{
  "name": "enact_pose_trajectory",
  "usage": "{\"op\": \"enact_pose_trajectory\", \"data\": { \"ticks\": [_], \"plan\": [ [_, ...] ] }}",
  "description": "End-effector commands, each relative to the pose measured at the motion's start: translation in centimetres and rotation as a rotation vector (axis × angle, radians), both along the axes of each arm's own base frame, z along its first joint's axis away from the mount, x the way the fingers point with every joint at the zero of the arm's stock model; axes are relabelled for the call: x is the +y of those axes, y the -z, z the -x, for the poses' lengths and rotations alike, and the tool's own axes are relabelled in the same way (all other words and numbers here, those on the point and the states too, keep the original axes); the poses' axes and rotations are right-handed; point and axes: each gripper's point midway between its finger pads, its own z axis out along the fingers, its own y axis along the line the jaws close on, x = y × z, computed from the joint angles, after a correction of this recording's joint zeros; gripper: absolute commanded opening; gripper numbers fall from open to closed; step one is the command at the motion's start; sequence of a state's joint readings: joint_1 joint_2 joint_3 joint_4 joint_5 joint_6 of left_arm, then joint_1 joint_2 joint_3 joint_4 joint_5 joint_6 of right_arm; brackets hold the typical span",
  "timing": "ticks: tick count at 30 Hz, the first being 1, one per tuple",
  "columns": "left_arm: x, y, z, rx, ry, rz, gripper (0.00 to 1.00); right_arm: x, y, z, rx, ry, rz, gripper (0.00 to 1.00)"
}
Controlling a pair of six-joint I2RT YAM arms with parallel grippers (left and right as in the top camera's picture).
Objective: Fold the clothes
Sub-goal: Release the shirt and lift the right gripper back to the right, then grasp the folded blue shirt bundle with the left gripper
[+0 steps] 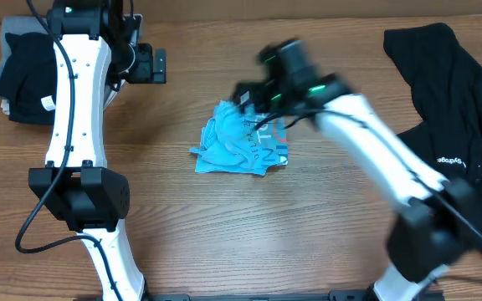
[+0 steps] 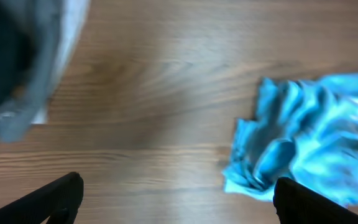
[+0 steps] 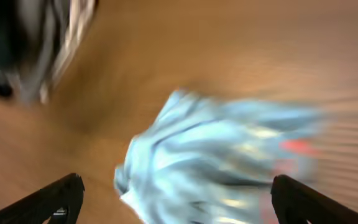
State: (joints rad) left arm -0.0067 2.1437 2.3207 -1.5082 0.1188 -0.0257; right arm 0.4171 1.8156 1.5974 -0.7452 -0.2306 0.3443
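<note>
Item: sky-blue T-shirt [image 1: 239, 144], crumpled in a heap at the centre of the table [image 1: 224, 242], not yet spread. Right gripper [image 3: 178, 202] hangs over the heap's 1 o'clock side, fingers spread, empty; left gripper [image 2: 178, 202] sits off at its 10 o'clock, well apart, likewise spread and empty. Risk: a pinch into the bunched middle would likely catch several layers and lift a wad, since hems and sleeves are buried.

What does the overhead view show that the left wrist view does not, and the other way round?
Only overhead: the black T-shirt at the right edge, and the right arm. Only left wrist: the left fingers close up, spread wide, nothing between them. Both: the crumpled sky-blue T-shirt, the wooden table and the folded garments.
</note>
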Motion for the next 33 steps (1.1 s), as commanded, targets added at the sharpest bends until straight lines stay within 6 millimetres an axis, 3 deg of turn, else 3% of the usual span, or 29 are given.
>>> {"op": "enact_pose_trajectory", "data": {
  "ticks": [1,4,9,13,19,28,30,31,32,33],
  "plan": [
    [-4.0,1.9,1.5,0.076,0.148,0.178,1.0,-5.0,-5.9,-1.0,-0.097,0.105,-0.038,1.0],
    [-6.3,4.4,2.9,0.151,0.211,0.245,1.0,-9.0,-5.5,-1.2,-0.055,0.178,-0.021,1.0],
    [-9.1,10.3,4.7,0.228,0.275,0.245,1.0,-11.9,-4.1,-0.5,0.004,0.185,0.019,1.0],
    [-11.6,13.7,5.0,0.197,0.353,0.282,1.0,-12.3,-4.0,-0.5,0.001,0.182,0.035,1.0],
    [-13.6,16.3,5.3,0.147,0.427,0.331,1.0,-12.3,-4.0,-0.5,0.002,0.183,0.034,1.0],
    [-13.9,20.8,7.6,0.166,0.465,0.26,1.0,-12.3,-4.0,-0.5,0.002,0.183,0.034,1.0],
    [-14.3,21.6,8.2,0.168,0.474,0.258,0.88,-12.3,-4.0,-0.5,0.002,0.184,0.035,1.0],
    [-14.5,21.9,8.4,0.168,0.48,0.258,0.74,-12.4,-4.0,-0.6,0.001,0.186,0.039,1.0],
    [-14.7,22.1,8.6,0.168,0.488,0.258,0.56,-12.5,-4.0,-0.6,0.0,0.19,0.043,1.0],
    [-15.0,22.2,8.8,0.168,0.497,0.257,0.29,-12.6,-3.9,-0.6,-0.001,0.195,0.05,1.0]
  ]
}}
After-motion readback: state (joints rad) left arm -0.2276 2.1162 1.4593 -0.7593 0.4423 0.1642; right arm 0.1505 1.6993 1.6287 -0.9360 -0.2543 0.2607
